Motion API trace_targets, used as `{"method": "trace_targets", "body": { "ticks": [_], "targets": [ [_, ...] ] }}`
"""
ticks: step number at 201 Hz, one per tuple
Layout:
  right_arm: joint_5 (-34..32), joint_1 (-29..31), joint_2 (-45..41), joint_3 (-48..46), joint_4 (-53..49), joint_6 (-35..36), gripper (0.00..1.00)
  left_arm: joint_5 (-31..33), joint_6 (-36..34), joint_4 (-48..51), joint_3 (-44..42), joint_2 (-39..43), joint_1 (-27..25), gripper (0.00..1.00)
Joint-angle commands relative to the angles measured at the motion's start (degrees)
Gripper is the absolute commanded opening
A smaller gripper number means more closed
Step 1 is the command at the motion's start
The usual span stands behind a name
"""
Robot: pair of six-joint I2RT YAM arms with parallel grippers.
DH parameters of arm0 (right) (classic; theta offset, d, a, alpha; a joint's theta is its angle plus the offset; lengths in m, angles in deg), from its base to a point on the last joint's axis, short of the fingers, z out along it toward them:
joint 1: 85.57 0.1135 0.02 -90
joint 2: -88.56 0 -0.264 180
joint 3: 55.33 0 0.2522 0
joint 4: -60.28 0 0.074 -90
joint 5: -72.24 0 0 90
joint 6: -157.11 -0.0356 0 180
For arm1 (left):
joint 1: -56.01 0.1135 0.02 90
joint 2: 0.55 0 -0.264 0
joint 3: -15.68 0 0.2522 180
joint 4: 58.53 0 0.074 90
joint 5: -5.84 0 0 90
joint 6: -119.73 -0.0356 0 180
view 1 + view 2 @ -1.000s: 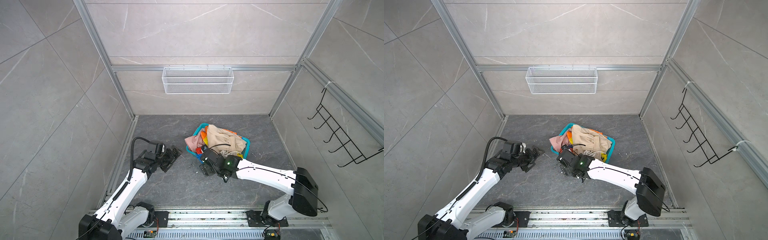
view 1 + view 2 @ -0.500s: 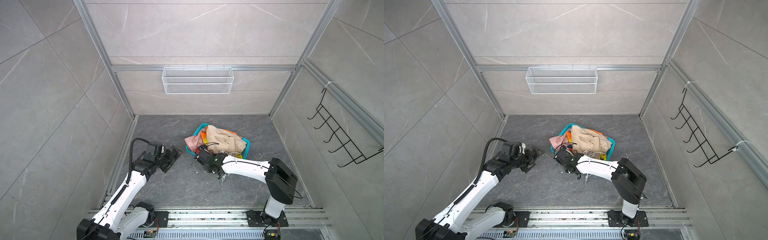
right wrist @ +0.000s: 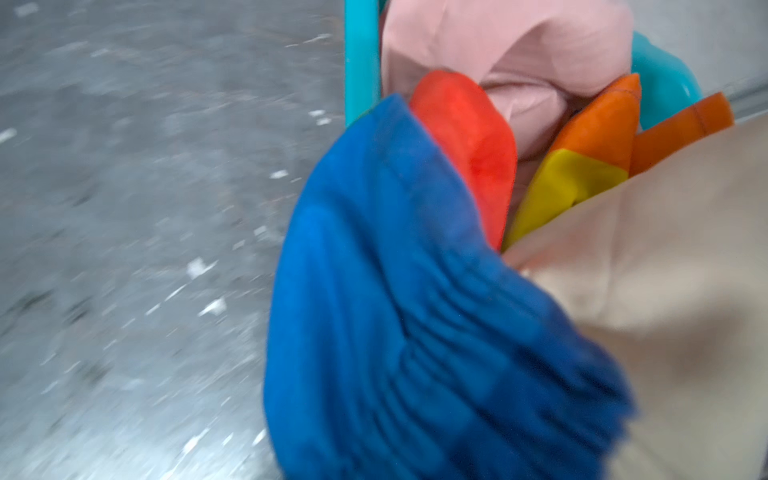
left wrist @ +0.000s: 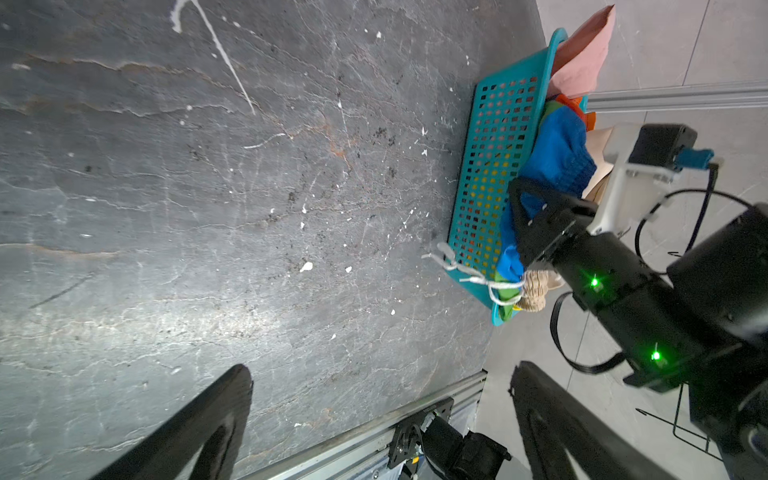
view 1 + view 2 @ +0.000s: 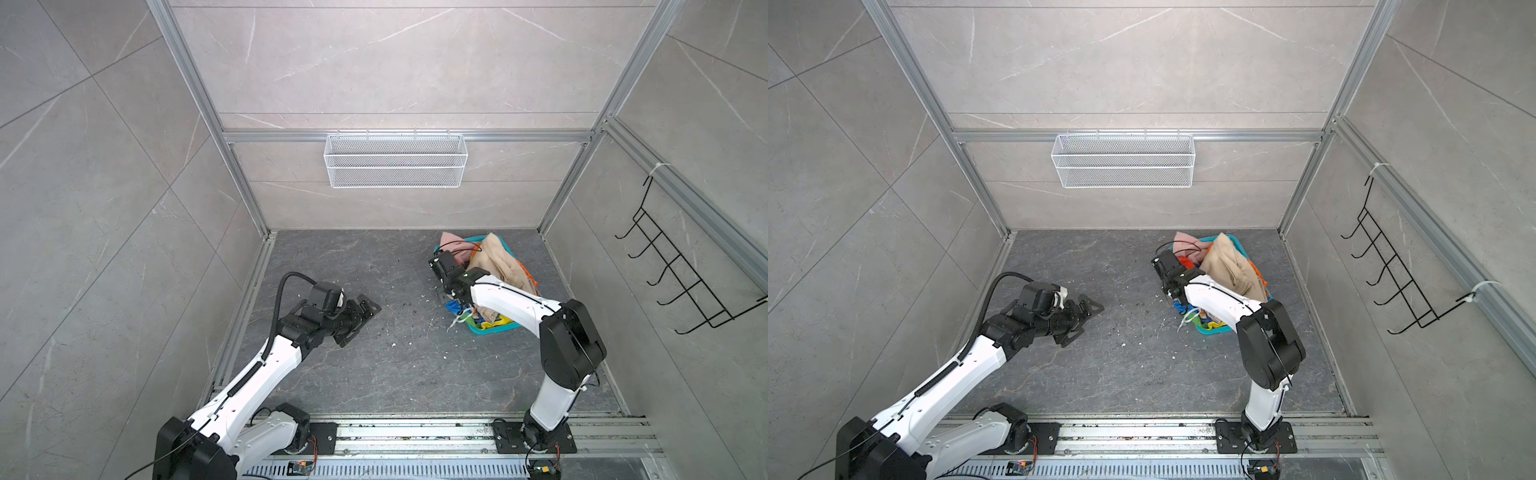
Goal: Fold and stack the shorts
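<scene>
Three shorts are heaped in a teal basket [image 5: 490,330] [image 5: 1212,330] at the right of the floor. Beige shorts [image 5: 498,262] [image 5: 1229,266] lie on top and pink shorts [image 5: 451,241] [image 3: 498,41] poke out at the far end. The rainbow-striped shorts [image 4: 557,153] [image 3: 395,291] show a blue elastic waistband bunched over the basket's left rim. My right gripper [image 5: 440,266] [image 5: 1163,266] [image 4: 525,208] is shut on that waistband; in the right wrist view the cloth hides its fingers. My left gripper [image 5: 363,326] [image 5: 1086,326] [image 4: 382,374] hovers open and empty over bare floor, left of the basket.
A white wire shelf [image 5: 395,166] hangs on the back wall and a black hook rack [image 5: 673,282] on the right wall. The dark stone floor [image 5: 395,374] carries small white specks. A metal rail [image 5: 415,432] runs along the front edge.
My right gripper reached from the basket's front to its left rim and closed on the blue waistband. The basket turned and slid to the right. The left arm barely moved.
</scene>
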Motion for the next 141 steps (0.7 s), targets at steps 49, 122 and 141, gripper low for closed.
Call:
{"method": "trace_targets", "body": {
  "ticks": [49,122,141],
  "targets": [
    [-5.5,-7.94,11.36,12.18,5.76,12.72,0.12,0.45,1.03,-1.65,13.43,-10.03,-2.86,1.0],
    [-6.07,-16.64,16.77,14.04,9.89,18.14,0.12,-0.15,-0.64,2.33,25.69,-19.55,-4.05,1.0],
    [-4.92,-17.95,15.72,11.62,12.8,18.8,0.13,-0.37,-0.96,2.33,27.03,-21.28,-4.16,1.0]
  ]
}}
